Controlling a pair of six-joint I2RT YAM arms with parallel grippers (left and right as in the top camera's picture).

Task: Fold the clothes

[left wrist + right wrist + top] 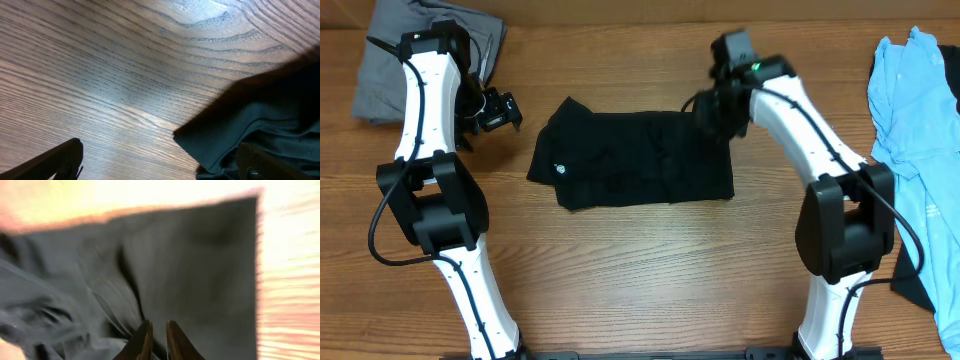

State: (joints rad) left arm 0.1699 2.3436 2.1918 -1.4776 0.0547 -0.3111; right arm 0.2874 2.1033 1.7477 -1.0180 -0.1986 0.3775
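The black shirt (pixel 630 160) lies folded into a rough rectangle at the table's middle, with a small white logo near its left end. My left gripper (pixel 496 110) is open and empty, just left of the shirt's upper left corner. In the left wrist view its fingers (pixel 160 165) are wide apart over bare wood, with the shirt's corner (pixel 250 125) beside the right finger. My right gripper (pixel 715 108) is at the shirt's upper right corner. In the blurred right wrist view its fingers (pixel 157 330) are nearly together above the black fabric (pixel 200 265), and a crease runs beneath them.
A grey folded garment (pixel 390 60) lies at the back left behind the left arm. A light blue shirt (pixel 920 120) lies along the right edge, with a dark cloth (pixel 912 285) below it. Bare wooden table (pixel 640 270) lies in front of the shirt.
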